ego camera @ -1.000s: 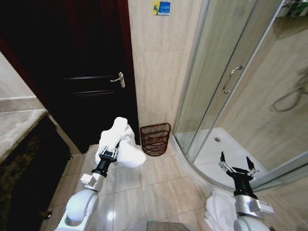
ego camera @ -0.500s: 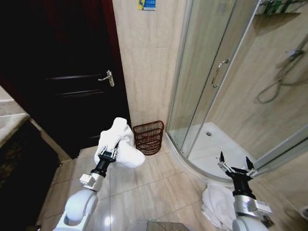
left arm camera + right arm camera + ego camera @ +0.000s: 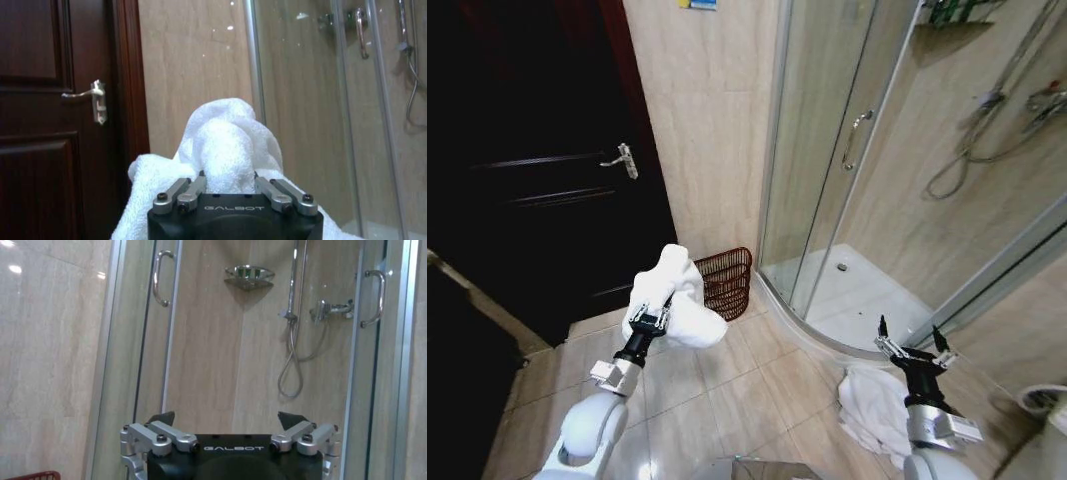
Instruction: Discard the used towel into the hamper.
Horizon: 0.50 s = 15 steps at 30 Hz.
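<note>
A bunched white towel point(image 3: 677, 300) is held up in my left gripper point(image 3: 651, 318), which is shut on its lower folds. In the left wrist view the towel point(image 3: 223, 145) bulges up between the fingers point(image 3: 190, 187). The hamper point(image 3: 725, 283), a small dark red wire basket, stands on the floor against the tiled wall, just beyond and to the right of the towel. Its rim point(image 3: 33, 475) also shows in a corner of the right wrist view. My right gripper point(image 3: 909, 345) stands open and empty, low on the right, facing the shower point(image 3: 227, 422).
A dark wooden door point(image 3: 547, 180) fills the left. The glass shower enclosure point(image 3: 827, 170) with its curved white tray point(image 3: 857, 300) takes up the right. Another white cloth point(image 3: 872, 410) lies on the floor tiles by my right arm.
The whole picture has shifted left, so the camera has turned right toward the shower. Both arms keep the same pose, with the towel still held.
</note>
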Available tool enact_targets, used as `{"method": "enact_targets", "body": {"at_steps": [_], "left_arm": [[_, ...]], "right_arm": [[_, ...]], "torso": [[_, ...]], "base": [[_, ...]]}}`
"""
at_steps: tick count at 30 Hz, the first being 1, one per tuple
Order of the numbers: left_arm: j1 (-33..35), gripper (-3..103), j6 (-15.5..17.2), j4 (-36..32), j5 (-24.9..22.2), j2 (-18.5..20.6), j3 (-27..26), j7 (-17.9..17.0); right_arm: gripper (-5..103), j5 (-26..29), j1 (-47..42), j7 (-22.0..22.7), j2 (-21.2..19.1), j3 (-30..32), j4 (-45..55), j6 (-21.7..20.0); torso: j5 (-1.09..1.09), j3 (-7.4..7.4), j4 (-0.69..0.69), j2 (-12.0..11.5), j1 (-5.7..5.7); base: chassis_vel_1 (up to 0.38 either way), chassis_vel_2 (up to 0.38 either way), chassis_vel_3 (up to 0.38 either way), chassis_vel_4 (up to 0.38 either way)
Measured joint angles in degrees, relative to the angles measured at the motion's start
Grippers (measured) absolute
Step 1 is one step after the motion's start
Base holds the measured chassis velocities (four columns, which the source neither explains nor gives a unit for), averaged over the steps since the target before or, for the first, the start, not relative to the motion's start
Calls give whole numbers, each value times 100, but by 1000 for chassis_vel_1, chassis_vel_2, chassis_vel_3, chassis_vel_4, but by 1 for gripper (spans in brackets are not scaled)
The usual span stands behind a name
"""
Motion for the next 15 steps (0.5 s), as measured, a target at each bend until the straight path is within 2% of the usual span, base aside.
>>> {"method": "enact_targets", "body": {"at_steps": [15], "left_arm": [[-96,23,-173,248,-19,34,45,-8]], "right_arm": [[100,-60,37,-110,37,-15,-77,13]], "torso": [[0,-200,0,-353,-153]], "base": [[0,0,0,0]]}}
